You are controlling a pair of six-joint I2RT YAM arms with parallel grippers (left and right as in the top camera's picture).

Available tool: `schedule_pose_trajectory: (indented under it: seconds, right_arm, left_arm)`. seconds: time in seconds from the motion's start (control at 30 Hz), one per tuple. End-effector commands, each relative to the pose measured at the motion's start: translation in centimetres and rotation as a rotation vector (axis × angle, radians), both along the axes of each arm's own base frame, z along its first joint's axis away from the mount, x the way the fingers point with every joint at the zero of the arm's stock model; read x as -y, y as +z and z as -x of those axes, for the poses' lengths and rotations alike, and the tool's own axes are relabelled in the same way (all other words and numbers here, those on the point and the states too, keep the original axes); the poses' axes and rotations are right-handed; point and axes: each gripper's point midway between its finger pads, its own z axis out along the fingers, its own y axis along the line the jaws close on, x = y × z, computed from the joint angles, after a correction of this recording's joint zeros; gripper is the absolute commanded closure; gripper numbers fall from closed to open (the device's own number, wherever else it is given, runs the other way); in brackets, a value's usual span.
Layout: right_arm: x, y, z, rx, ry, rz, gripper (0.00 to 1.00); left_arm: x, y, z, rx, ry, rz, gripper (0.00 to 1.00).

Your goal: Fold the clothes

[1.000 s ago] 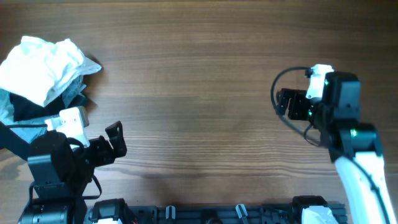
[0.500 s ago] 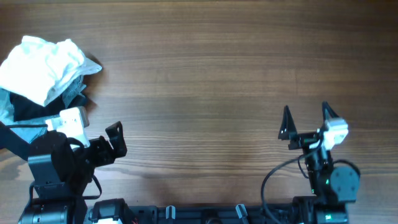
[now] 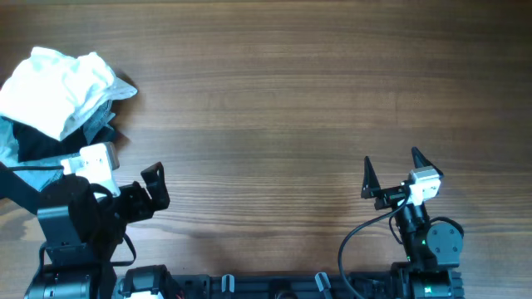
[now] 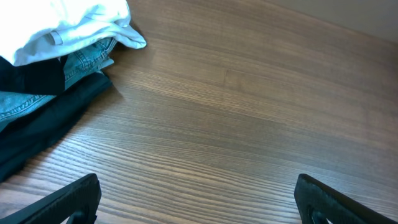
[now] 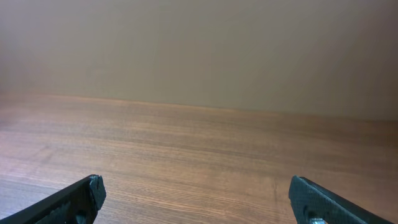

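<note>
The crumpled white T-shirt (image 3: 58,87) sits at the far left corner of the wooden table (image 3: 274,91), bunched into a rounded heap on top of a black garment (image 3: 33,145) and a light blue denim garment (image 3: 7,137). It has no clear long axis; no sleeve, collar or lettering can be picked out from above. The left gripper (image 3: 156,189) is near the front left edge with its jaws spread wide and nothing between them. From it, the shirt lies farther out across the table and off to the left. In the left wrist view this reads the same way: the white T-shirt (image 4: 81,25) fills the upper left corner, over the denim garment (image 4: 84,62) and the black garment (image 4: 43,118), while bare wood lies straight ahead between the fingers of the left gripper (image 4: 196,205). The right gripper (image 3: 391,162) is low at the front right, also wide open and empty, well apart from the pile. Its own camera shows the right gripper (image 5: 193,193) over bare table, with no cloth in view. The left arm is plainly the nearer one, so the reach will likely fall to it. It would need to turn left and go forward, and take only the white top layer without the darker clothes beneath.
</note>
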Motion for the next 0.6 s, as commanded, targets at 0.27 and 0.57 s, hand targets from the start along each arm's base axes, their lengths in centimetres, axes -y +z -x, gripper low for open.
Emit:
schedule_pose_trajectory:
  seconds: [0.27,0.57]
  right_arm:
    - [0.32,0.16,-0.03,0.005,-0.020,-0.012,0.00]
    - [0.32,0.11,-0.04,0.003,-0.020,-0.011,0.00]
  left_arm:
    - [-0.14,-0.18,0.01,-0.002,-0.002,-0.018,0.00]
    - [-0.13,-0.18,0.01,-0.002,-0.003,-0.018,0.00]
